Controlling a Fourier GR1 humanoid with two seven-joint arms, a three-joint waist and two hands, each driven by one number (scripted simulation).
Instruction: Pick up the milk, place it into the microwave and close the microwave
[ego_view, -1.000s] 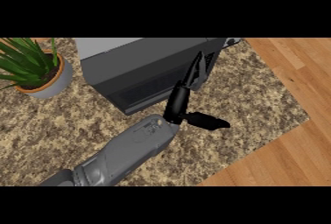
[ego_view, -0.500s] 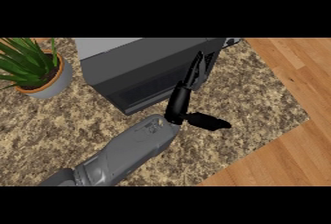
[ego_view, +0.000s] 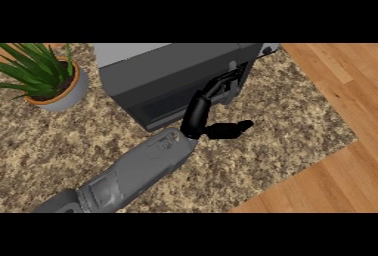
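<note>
Microwave door meets the open right robot hand, fingers bent at it.

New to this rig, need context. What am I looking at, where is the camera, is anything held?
The camera sits at the robot's head, looking steeply down at a speckled brown stone counter. The grey forearm coming from the lower left ends in a black hand; which arm it is cannot be told from this view. Its bent fingers are at the front of a dark grey box-shaped microwave, whose door looks closed or nearly so. The hand holds nothing. A green leafy plant in a grey pot stands at the left. No milk shows; the wood floor lies at the right.
</note>
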